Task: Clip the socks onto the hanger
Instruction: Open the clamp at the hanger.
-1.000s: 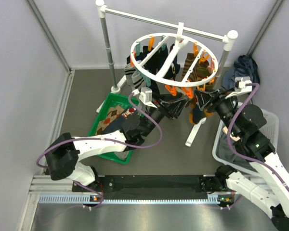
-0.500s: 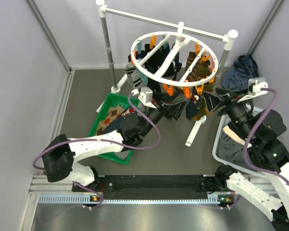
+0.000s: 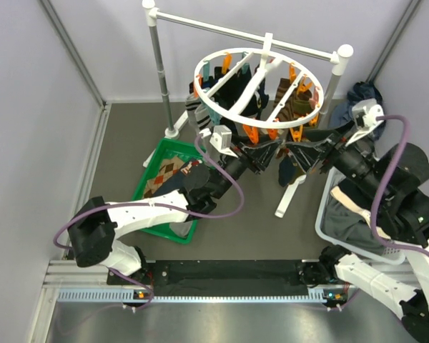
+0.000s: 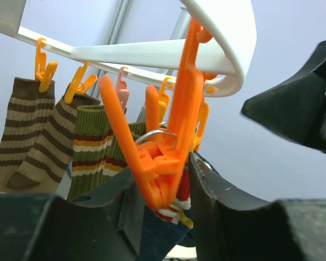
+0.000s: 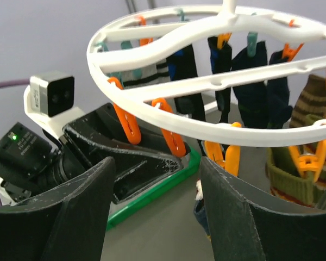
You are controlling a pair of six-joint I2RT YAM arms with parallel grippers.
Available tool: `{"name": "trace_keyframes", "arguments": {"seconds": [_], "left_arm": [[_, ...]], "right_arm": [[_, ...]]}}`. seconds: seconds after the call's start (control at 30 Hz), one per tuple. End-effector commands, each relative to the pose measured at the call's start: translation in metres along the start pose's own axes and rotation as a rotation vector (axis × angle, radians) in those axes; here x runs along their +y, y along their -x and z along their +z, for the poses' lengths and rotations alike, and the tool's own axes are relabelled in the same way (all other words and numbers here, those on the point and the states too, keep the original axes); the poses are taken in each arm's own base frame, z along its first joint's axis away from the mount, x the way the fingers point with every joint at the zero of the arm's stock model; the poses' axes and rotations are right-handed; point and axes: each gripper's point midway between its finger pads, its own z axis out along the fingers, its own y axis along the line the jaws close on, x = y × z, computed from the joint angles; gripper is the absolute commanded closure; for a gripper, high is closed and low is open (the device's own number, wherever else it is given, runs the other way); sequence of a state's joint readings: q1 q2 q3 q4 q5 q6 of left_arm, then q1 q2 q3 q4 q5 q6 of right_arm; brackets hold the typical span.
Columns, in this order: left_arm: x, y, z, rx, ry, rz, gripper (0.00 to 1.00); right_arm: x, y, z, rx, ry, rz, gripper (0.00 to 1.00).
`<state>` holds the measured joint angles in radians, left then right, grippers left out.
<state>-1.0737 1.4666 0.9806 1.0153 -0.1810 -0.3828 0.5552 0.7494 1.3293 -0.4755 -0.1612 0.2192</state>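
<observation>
Closing around one orange plastic clip point(image 4: 171, 147) is left gripper point(image 4: 164, 182); right gripper point(image 5: 155, 163) is gaping.

Hanging socks point(image 3: 288, 171), orange clips point(image 4: 176, 109) between left end effector point(image 3: 270, 152) and right end effector point(image 3: 294, 151).

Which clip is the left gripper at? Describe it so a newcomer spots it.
Find the white round plastic ring hanger and follow its rim toward the arms. There one orange plastic clip hangs between the left gripper's black fingers. Neighbouring clips hold brown striped socks and a green striped sock; this one has no sock at its tip.
</observation>
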Motion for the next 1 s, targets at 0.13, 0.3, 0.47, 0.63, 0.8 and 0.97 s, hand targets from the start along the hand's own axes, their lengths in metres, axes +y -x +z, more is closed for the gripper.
{"name": "trace_keyframes", "arguments": {"seconds": [0.13,0.3,0.47,0.63,0.8,0.97], "left_arm": [[-0.007,0.019,0.012,-0.053,-0.014,0.011,0.71],[-0.007,0.015,0.014,-0.032,0.006,0.021,0.79],[-0.007,0.003,0.012,-0.003,0.056,0.071,0.82],[-0.007,-0.009,0.012,0.025,0.115,0.134,0.86],[-0.010,-0.018,0.012,0.046,0.151,0.195,0.87],[-0.018,-0.031,0.013,0.079,0.172,0.254,0.88]], "right_arm": [[0.013,-0.002,0.009,0.050,0.077,0.008,0.37],[0.014,-0.008,0.014,0.062,0.088,0.024,0.38],[0.009,-0.010,0.019,0.048,0.066,0.032,0.39],[-0.006,-0.015,0.022,0.040,-0.009,0.044,0.45],[-0.011,-0.020,0.025,0.032,-0.033,0.052,0.51],[-0.015,-0.021,0.027,0.020,-0.051,0.064,0.54]]}}
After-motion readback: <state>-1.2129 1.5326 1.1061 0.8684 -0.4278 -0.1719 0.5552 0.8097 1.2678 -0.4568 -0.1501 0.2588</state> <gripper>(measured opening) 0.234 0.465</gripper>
